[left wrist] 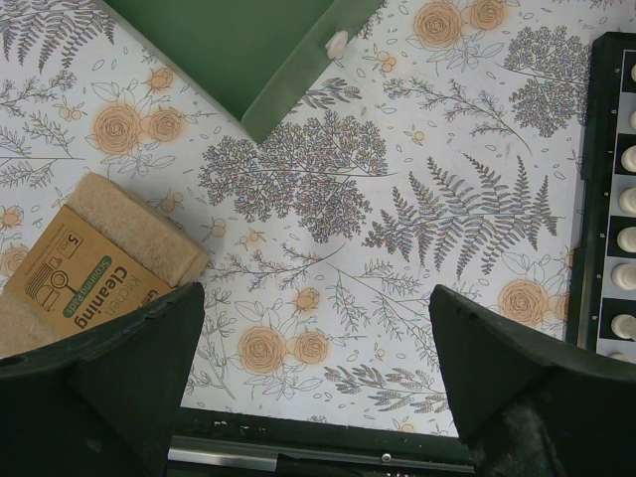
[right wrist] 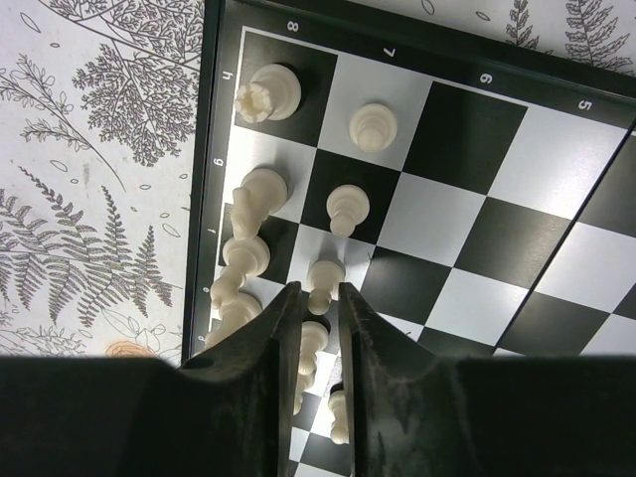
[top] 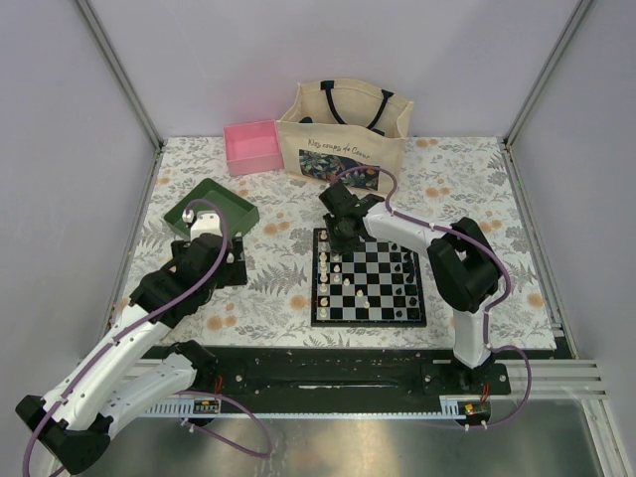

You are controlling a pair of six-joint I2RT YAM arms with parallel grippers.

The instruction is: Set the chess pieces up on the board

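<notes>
In the top view, the board (top: 383, 283) lies on the floral table cover (top: 278, 298), at about 4 o'clock from the view's middle. The white pieces (top: 326, 270) crowd its 9 o'clock side and the black pieces (top: 409, 266) its 3 o'clock side. A few white pieces stand nearer the middle squares. A tote bag (top: 343, 139) stands at the board's 12 o'clock, a pink box (top: 252, 147) at 11 and a green tray (top: 227, 199) at 10.

The right gripper (right wrist: 320, 288) hangs over the board's 10 o'clock corner. Only the right wrist view shows its jaws. They are drawn almost together with a narrow slit between them, and a white pawn (right wrist: 324, 278) sits right at the tips. We cannot tell whether they pinch it. That view also shows numbers and letters printed on the board's border.

The left gripper (left wrist: 316, 298) hovers beside the tray, its jaws spread wide with only table cover between them. Its wrist view shows a packet of cleaning pads (left wrist: 99, 263) at 9 o'clock, which we do not make out from above. It also shows the board's edge at 3 o'clock.
</notes>
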